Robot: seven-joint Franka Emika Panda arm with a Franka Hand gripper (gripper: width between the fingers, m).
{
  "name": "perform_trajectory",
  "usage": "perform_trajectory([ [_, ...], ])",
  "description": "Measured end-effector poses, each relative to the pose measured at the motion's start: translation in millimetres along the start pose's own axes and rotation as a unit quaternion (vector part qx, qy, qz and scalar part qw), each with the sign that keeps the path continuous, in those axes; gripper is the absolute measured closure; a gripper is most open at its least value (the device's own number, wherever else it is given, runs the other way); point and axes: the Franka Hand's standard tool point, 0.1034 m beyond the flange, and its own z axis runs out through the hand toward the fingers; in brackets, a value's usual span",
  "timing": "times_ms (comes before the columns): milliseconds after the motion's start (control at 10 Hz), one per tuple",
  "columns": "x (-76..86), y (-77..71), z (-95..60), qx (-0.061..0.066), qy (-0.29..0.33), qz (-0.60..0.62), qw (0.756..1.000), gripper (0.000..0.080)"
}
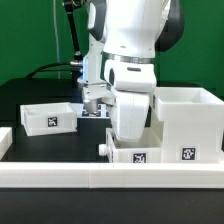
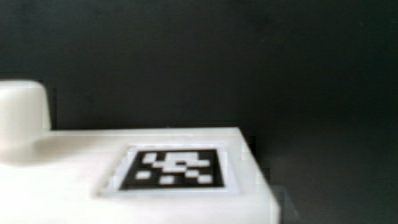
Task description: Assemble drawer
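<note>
In the exterior view a small white tray (image 1: 45,117) with a tag sits on the black table at the left. A second small tray (image 1: 135,152) with a tag and a small knob sits at the front centre. The large boxy case (image 1: 186,122) stands at the right, against that tray. My gripper (image 1: 94,103) hangs at the bottom of the arm's big white link, low in the front tray, whose wall partly hides it. The wrist view shows a white part (image 2: 71,160) with a square tag (image 2: 173,168) and a rounded knob (image 2: 18,115), very close and blurred. No fingers show there.
A long low white border wall (image 1: 100,180) runs along the table's front edge. The arm's bulky link (image 1: 132,95) stands over the front tray. Cables hang at the back left before a green backdrop.
</note>
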Motion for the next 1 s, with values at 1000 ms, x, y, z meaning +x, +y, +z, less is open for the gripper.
perform_trajectory([
  [1000, 11.3, 0.8, -1.1, -0.001, 0.002, 0.06, 0.998, 0.0757],
])
